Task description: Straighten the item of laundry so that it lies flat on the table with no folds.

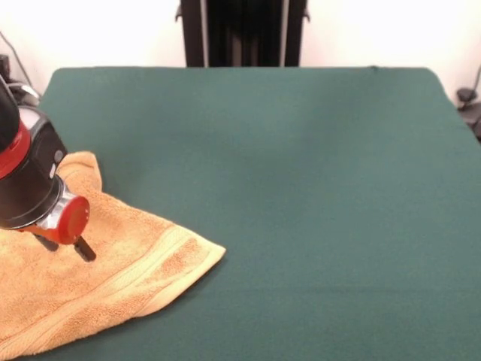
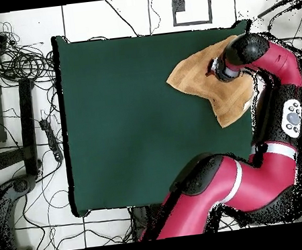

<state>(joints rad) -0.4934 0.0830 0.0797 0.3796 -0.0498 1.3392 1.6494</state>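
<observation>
The orange-tan towel [image 1: 113,278] lies at the near left of the dark green table [image 1: 301,165], running off the picture's left and bottom edges. A ribbed border band crosses it near its right corner. It looks mostly spread, with its far end a little rumpled. My gripper [image 1: 66,247] hangs just over the towel's middle with its two dark fingers [image 1: 84,250] apart and nothing between them. In the overhead view the towel [image 2: 195,75] sits at the table's [image 2: 126,120] top right corner, partly hidden by the gripper [image 2: 213,69] and the arm.
The robot's dark pedestal [image 1: 242,34] stands at the table's far side. In the overhead view the red arm [image 2: 273,103] runs along the table's right edge, and cables and gear [image 2: 18,64] lie on the floor at the left.
</observation>
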